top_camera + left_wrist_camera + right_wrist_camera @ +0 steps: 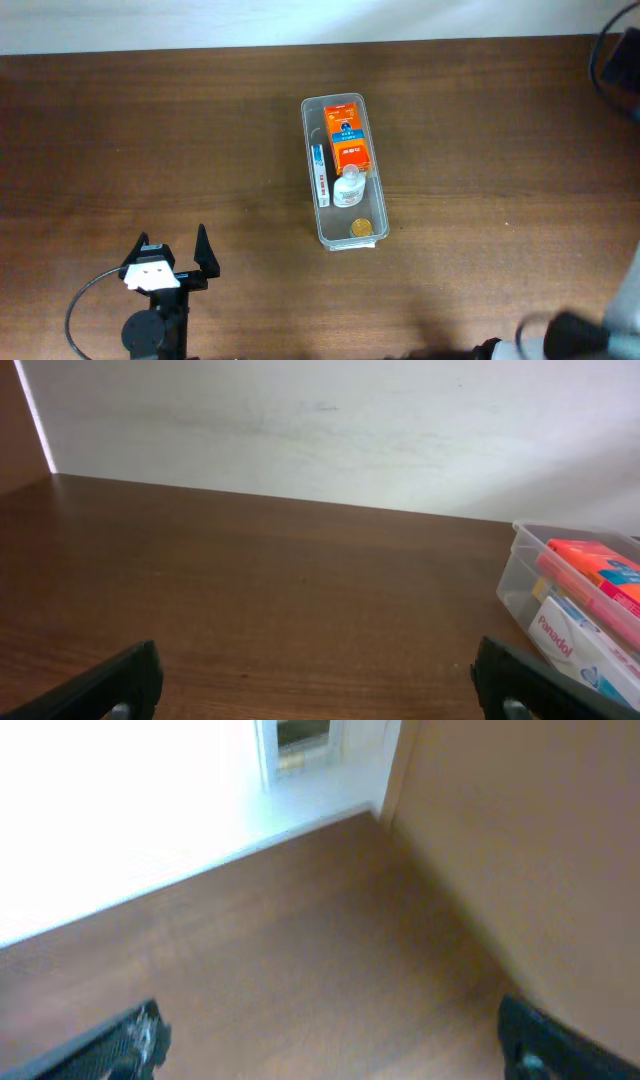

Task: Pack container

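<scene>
The clear plastic container lies lengthwise at the middle of the table. In it are an orange box, a white and blue box on edge along the left wall, a small white bottle and a small yellow round thing. The container also shows at the right edge of the left wrist view, with the orange box and a white box. My left gripper is open and empty, near the front left, well apart from the container. My right gripper is open and empty; only its arm shows overhead.
The table is dark brown wood. A white wall runs along its far edge. A black cable loops by the left arm's base. A dark part of my raised right arm shows at the far right corner.
</scene>
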